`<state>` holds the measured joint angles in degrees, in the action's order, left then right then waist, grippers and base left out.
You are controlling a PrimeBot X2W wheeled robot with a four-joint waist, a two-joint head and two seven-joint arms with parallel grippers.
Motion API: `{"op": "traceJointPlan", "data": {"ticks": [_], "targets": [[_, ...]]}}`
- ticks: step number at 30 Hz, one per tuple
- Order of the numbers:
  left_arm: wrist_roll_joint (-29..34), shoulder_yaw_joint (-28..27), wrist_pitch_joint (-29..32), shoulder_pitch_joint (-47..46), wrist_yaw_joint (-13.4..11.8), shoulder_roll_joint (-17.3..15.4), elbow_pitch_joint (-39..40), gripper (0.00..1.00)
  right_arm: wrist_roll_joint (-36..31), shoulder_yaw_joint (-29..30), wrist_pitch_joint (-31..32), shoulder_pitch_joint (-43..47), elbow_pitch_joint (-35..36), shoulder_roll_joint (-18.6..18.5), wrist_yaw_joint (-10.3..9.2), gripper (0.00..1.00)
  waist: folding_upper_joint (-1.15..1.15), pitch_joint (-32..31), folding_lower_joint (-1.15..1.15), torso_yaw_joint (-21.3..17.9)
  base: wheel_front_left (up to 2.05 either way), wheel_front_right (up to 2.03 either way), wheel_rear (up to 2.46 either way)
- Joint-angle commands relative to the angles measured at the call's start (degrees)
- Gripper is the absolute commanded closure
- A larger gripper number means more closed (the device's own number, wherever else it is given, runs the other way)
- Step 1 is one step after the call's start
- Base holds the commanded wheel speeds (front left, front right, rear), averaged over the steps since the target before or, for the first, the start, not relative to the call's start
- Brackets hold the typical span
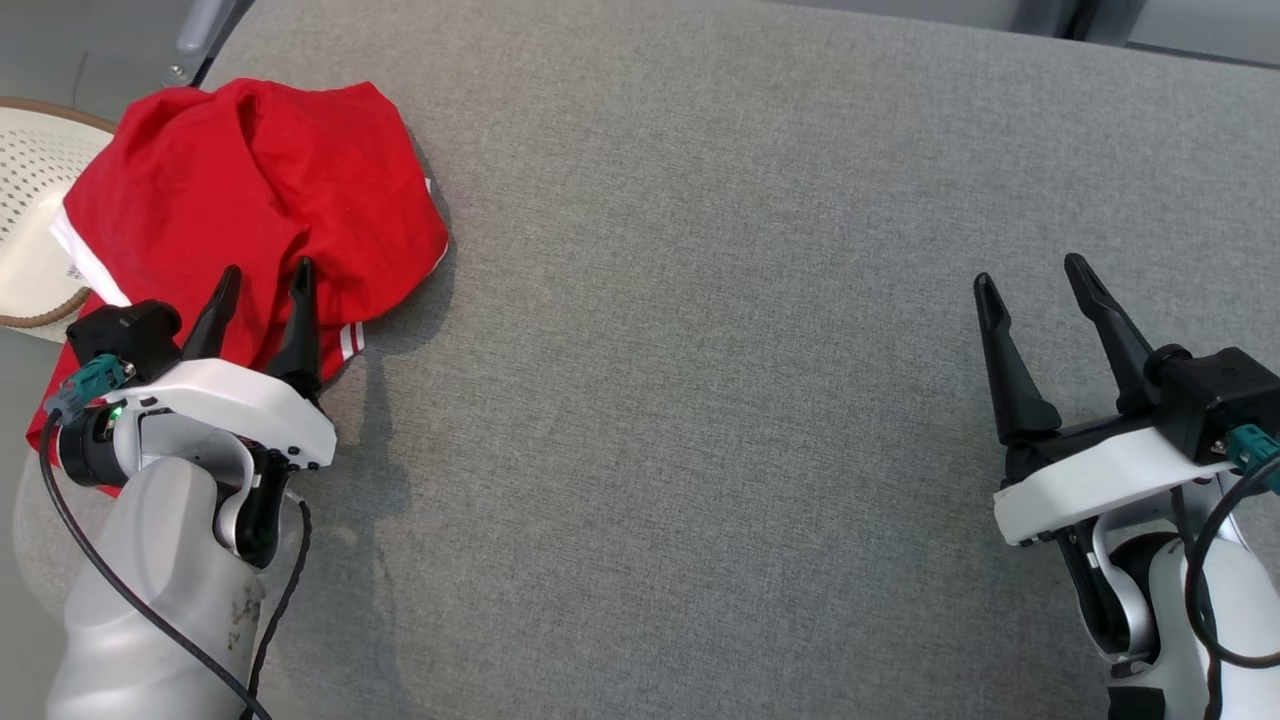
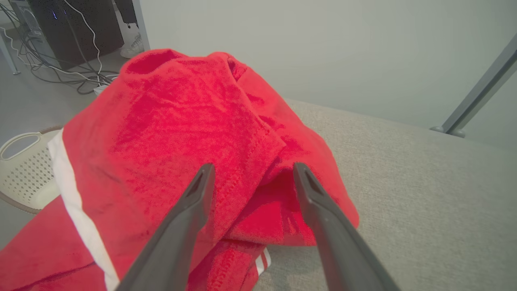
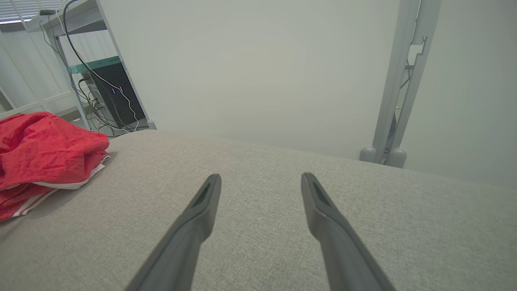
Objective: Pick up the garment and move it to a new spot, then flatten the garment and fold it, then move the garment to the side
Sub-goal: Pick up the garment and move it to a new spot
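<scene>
The garment [image 1: 260,195] is a red piece with white trim, lying crumpled in a heap at the far left of the grey padded table [image 1: 700,350], partly hanging over the left edge. My left gripper [image 1: 266,275] is open, its two dark fingers hovering over the heap's near side with nothing between them. In the left wrist view the garment [image 2: 181,133] bulges up just beyond the left gripper [image 2: 252,169], whose fingers straddle a fold. My right gripper [image 1: 1030,272] stands open far to the right over bare table. The right wrist view shows the garment [image 3: 44,153] at the left and the right gripper [image 3: 260,180] empty.
A cream perforated basket [image 1: 30,200] stands off the table's left edge, beneath the garment's overhang. Behind the table are a pale wall, grey metal frame legs [image 3: 400,81] and a dark computer case with cables [image 3: 109,89].
</scene>
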<state>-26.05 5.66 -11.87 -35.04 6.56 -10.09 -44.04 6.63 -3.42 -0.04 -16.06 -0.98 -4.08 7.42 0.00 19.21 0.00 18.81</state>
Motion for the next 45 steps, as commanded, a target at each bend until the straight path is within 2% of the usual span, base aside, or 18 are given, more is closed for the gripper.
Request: {"op": "traceJointPlan", "data": {"ticks": [1,7,8,10,16,22,32,40,45], "targets": [[-0.3,0.1,-0.2,-1.4,0.3,-0.7,-1.3,0.00,0.2,0.3,-0.4,-0.5,-0.1,-0.3,0.13,0.00,0.00,1.1,0.00,-0.7,0.00,0.00,0.00],[0.0,1.1,0.4,-5.0,0.4,-1.3,-8.4,0.00,0.5,0.1,-0.5,-1.3,-0.5,-0.1,0.13,0.00,0.00,2.3,0.00,-0.7,0.00,0.00,0.00],[0.2,1.3,0.4,-6.0,0.4,-1.5,-10.2,0.07,0.5,0.1,-0.6,-1.5,-0.6,-0.1,0.13,0.00,0.00,2.6,0.00,-0.6,0.00,0.00,0.00],[0.8,1.6,-0.1,-7.0,-0.2,-2.2,-11.6,1.00,0.4,0.0,-0.7,-1.8,-0.7,-0.1,0.13,0.00,0.00,2.8,0.00,-0.7,0.00,0.00,0.00],[1.5,1.8,-1.9,-9.1,-0.5,-3.7,-13.7,1.00,0.4,0.5,-1.3,-1.9,-1.1,0.0,0.13,0.00,0.00,2.3,0.00,-0.9,0.00,0.00,0.00],[2.5,0.5,-3.2,-8.6,-1.3,-5.4,-7.3,1.00,0.9,1.4,-2.4,-0.4,-2.1,0.3,0.13,0.00,0.00,-0.5,0.00,-0.5,0.00,0.00,0.00],[5.9,-1.5,-2.9,2.2,-5.5,-6.9,18.6,1.00,2.5,2.2,-5.2,2.0,-3.6,1.0,0.13,0.00,0.00,-7.5,0.00,-2.6,0.00,0.00,0.00],[6.9,0.0,3.6,15.2,-9.9,-6.5,40.7,1.00,3.4,2.5,-5.8,4.4,-3.2,1.0,0.13,0.00,0.00,-10.7,0.00,-6.8,0.00,0.00,0.00],[7.3,2.0,6.5,19.8,-10.7,-6.0,48.5,1.00,4.1,2.5,-5.8,4.7,-2.5,1.0,0.13,0.00,0.00,-10.8,0.00,-9.5,0.00,0.00,0.00]]}}
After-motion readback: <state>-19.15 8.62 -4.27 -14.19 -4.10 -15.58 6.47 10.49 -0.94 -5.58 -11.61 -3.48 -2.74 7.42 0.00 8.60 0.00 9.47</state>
